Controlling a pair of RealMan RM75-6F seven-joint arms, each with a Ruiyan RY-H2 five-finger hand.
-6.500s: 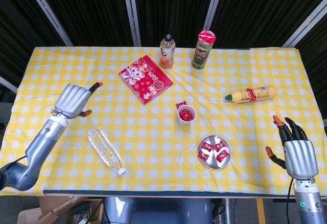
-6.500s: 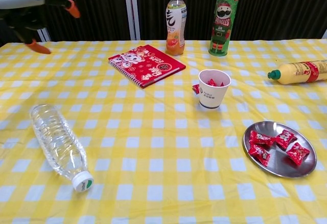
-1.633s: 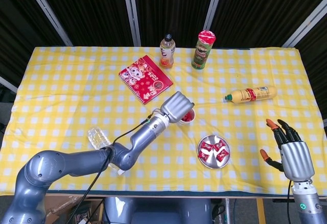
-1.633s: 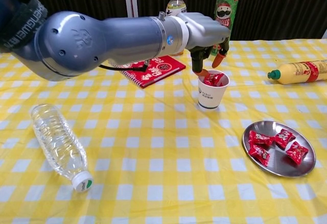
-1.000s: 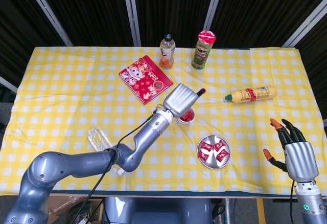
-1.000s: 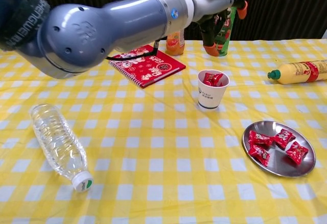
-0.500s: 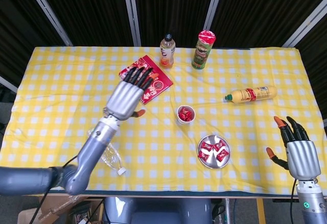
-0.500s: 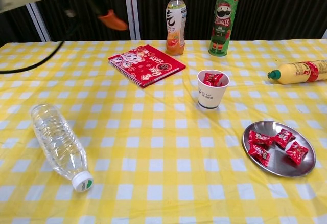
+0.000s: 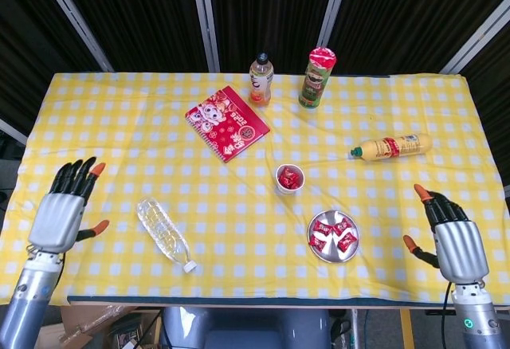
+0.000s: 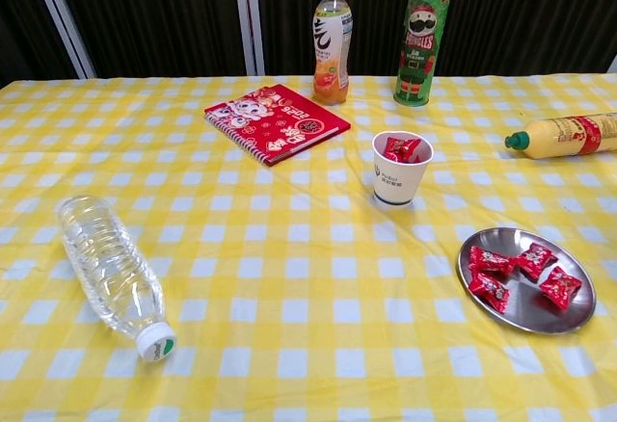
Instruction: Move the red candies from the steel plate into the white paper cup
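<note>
The steel plate [image 9: 351,251] [image 10: 575,318] lies near the front right of the table with four red candies [image 9: 333,234] [image 10: 518,275] on it. The white paper cup [image 9: 289,179] [image 10: 401,169] stands upright behind it, red candies showing inside. My left hand [image 9: 62,208] hovers at the table's left front edge, fingers spread, holding nothing. My right hand [image 9: 450,236] is at the right front edge, right of the plate, fingers apart and empty. Neither hand shows in the chest view.
A clear water bottle [image 9: 165,233] [image 10: 111,274] lies on its side front left. A red notebook [image 9: 227,123] [image 10: 277,121] lies flat, and a drink bottle [image 9: 260,80] [image 10: 331,29] and a green Pringles can [image 9: 317,76] [image 10: 422,28] stand at the back. A yellow bottle [image 9: 391,147] [image 10: 566,136] lies at right.
My left hand has swung away from the red notebook to the table's left front edge and has left the chest view. The right hand shifted slightly.
</note>
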